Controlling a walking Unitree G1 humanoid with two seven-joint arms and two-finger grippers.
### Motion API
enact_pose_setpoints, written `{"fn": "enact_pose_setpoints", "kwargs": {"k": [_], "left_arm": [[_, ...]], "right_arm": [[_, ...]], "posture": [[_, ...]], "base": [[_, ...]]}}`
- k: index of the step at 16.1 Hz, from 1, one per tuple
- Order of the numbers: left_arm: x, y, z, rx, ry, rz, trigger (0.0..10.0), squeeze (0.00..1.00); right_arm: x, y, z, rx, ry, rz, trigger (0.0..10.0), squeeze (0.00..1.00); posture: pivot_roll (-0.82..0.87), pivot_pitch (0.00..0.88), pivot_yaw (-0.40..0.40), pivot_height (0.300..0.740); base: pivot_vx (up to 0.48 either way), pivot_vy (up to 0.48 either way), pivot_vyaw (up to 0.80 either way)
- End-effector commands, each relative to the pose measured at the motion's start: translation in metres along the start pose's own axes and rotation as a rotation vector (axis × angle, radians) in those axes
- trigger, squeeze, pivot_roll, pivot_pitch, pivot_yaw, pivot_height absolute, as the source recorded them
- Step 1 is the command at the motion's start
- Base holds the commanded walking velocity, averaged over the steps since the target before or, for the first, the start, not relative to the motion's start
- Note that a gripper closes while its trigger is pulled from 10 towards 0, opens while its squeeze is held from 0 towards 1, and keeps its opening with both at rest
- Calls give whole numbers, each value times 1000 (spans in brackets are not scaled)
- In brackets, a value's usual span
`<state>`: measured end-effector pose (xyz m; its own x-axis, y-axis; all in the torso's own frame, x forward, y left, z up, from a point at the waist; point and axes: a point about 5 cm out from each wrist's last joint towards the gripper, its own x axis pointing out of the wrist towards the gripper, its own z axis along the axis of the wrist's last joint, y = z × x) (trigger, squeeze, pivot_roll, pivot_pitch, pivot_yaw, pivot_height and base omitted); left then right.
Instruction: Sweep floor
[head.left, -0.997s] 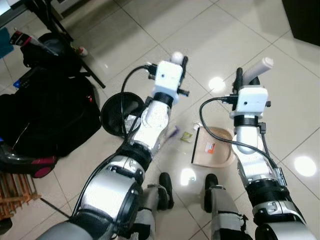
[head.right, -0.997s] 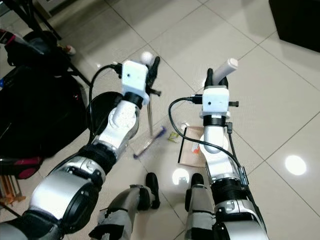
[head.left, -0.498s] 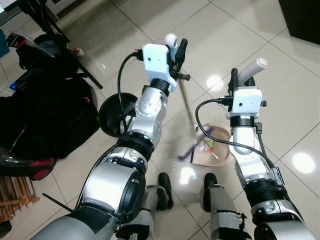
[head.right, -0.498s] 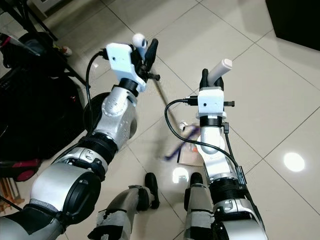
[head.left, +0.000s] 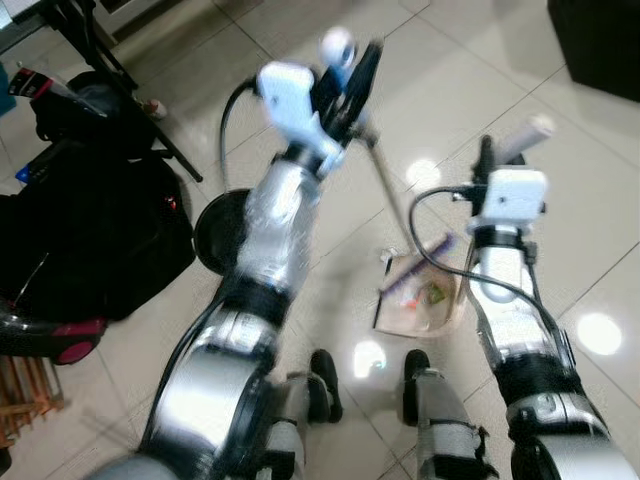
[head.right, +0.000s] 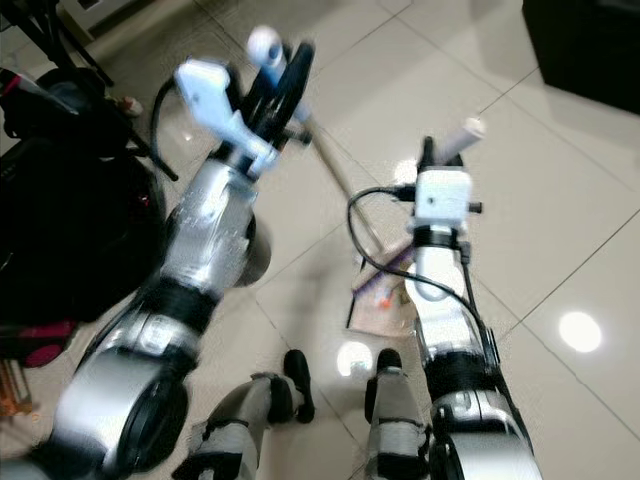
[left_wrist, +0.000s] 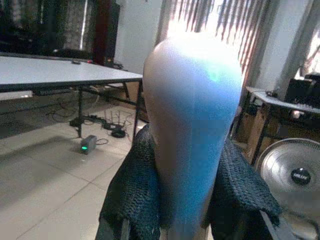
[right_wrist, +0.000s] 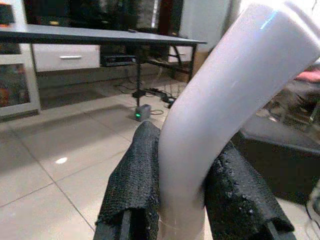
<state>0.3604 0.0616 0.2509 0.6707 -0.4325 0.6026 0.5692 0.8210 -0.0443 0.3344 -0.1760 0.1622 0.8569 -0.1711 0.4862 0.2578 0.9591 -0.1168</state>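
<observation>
Swinging up, the left gripper (head.left: 352, 75) now holds the broom (head.left: 392, 190) handle high, with its jaws closed tight around the rounded top, and the purple bristles have gone from the bare floor (head.left: 480, 80) beside the pan to the mouth of the dustpan (head.left: 425, 305). The little scraps (head.left: 432, 293) that lay on the tiles now sit inside the pan, so this bit of sweeping looks almost done. The right gripper (head.left: 500, 155) stays put, jaws squeezed around the dustpan's white handle.

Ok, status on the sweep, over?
Left gripper shut on broom. Right gripper shut on dustpan handle. Scraps in dustpan. Black bags left.
</observation>
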Motion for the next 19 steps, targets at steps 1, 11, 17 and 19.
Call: {"fn": "enact_pose_setpoints", "kwargs": {"k": [1,11,17,19], "left_arm": [[-5,6,15,41,-15,-7,10000,0],[-96,41,16,259,373,129,10000,0],[-135,42,5,327,531,208,10000,0],[-138,42,5,335,543,225,10000,0]], "right_arm": [[-7,-7,-5,41,48,-35,10000,0],[12,-45,67,160,23,26,10000,0],[23,-40,105,312,57,137,10000,0],[31,-38,122,342,36,155,10000,0]], "posture": [[-30,200,133,740],[-58,105,103,740],[-55,87,92,740],[-57,86,92,740]], "base": [[0,0,0],[0,0,0],[0,42,0],[0,283,0]]}}
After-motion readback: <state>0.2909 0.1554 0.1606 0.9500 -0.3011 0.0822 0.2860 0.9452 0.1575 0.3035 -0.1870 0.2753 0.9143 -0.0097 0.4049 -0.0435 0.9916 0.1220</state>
